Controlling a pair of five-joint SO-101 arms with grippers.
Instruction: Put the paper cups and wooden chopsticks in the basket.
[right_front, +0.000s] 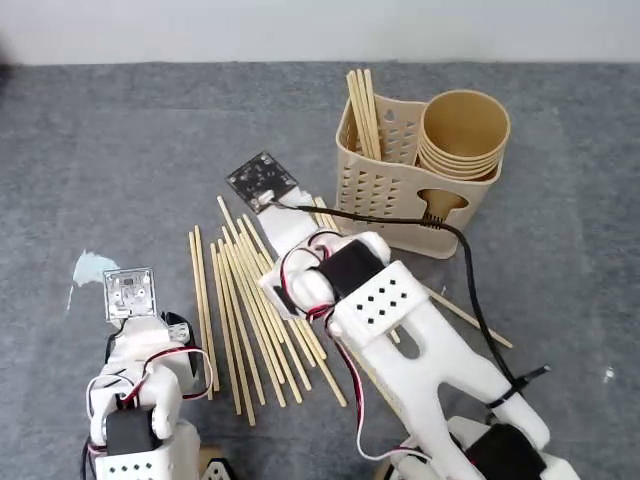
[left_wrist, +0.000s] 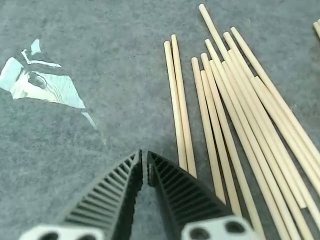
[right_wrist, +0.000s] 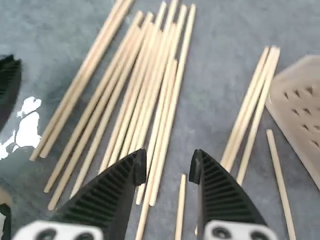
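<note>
A beige basket (right_front: 385, 190) stands at the back right, with a stack of paper cups (right_front: 465, 130) in one compartment and a few chopsticks (right_front: 362, 110) upright in the other. Several loose wooden chopsticks (right_front: 245, 310) lie fanned on the grey mat in the middle. My right gripper (right_wrist: 167, 167) hangs open just above this pile (right_wrist: 150, 90), holding nothing, with the basket corner (right_wrist: 300, 100) off to one side. My left gripper (left_wrist: 144, 155) is shut and empty, low over bare mat beside the outermost pair of chopsticks (left_wrist: 177, 100).
A pale blue patch (right_front: 90, 268) marks the mat near the left arm (right_front: 140, 390). A black cable (right_front: 400, 222) runs from the right wrist past the basket front. One more chopstick (right_front: 470, 320) lies to the right of the right arm.
</note>
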